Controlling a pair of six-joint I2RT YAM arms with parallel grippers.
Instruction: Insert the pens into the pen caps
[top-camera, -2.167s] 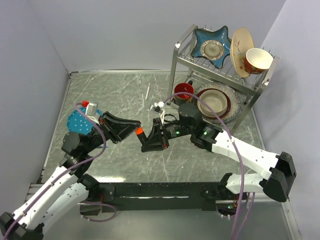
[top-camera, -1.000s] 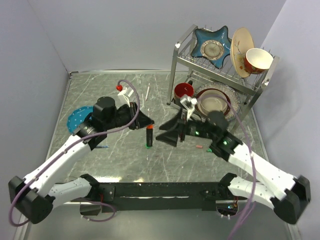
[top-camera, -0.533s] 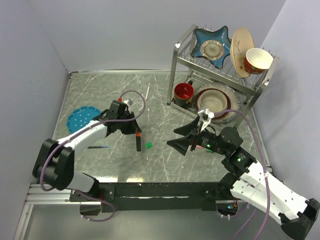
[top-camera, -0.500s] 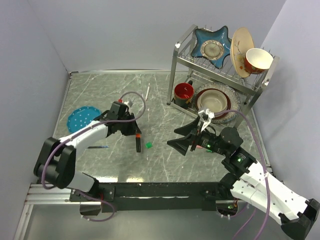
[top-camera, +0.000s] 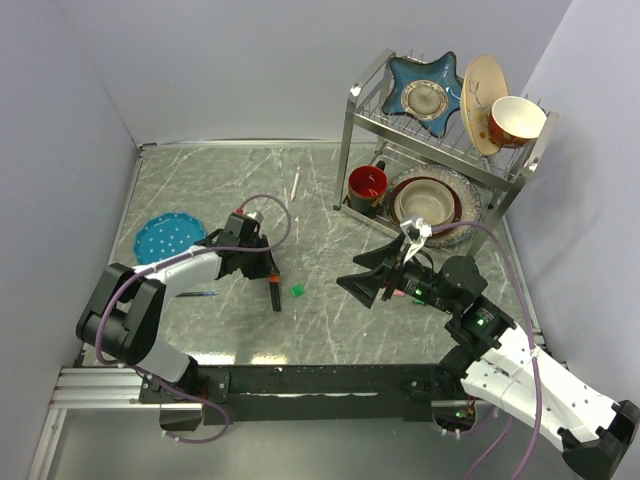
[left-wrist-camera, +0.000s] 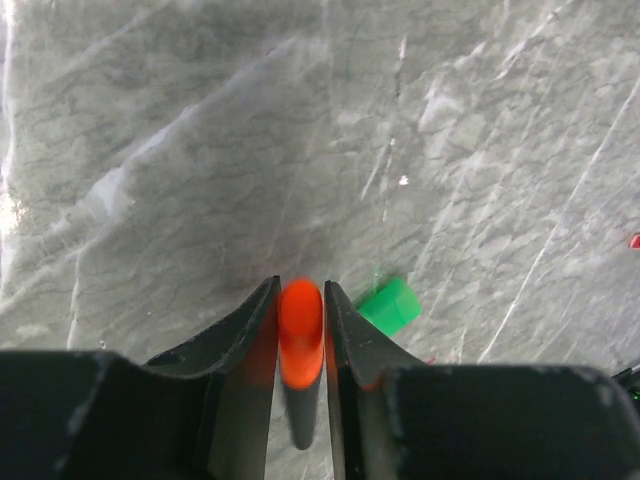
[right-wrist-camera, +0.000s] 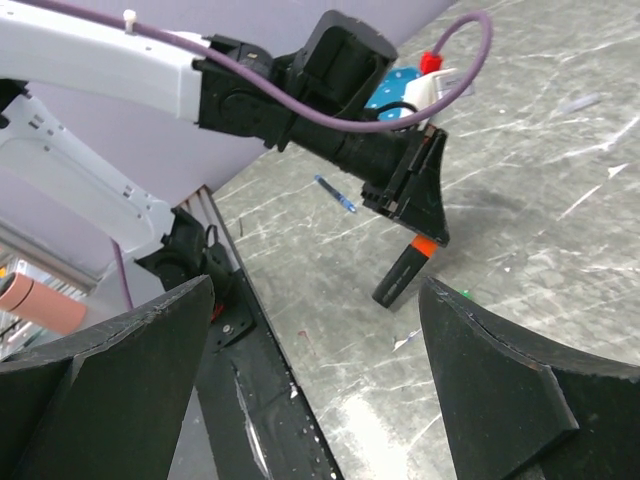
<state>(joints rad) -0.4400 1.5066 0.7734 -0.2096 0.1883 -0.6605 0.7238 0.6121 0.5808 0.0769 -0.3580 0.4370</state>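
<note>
My left arm (top-camera: 180, 272) and right arm (top-camera: 520, 365) wear white shells over black joints, each trailed by a purple cable (top-camera: 268, 196). The left gripper (left-wrist-camera: 300, 300) and right gripper (right-wrist-camera: 315, 288) are black, with broad wedge-shaped fingers (right-wrist-camera: 110, 380). I see small green lights (top-camera: 478, 321) on the right arm.

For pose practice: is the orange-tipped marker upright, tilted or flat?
Tilted: in the right wrist view the marker slants, orange end pinched in the left gripper, black end down by the table.

Grey marbled tabletop (top-camera: 220, 180), plain lavender walls (top-camera: 230, 70), steel dish rack (top-camera: 349, 140) at far right corner
</note>
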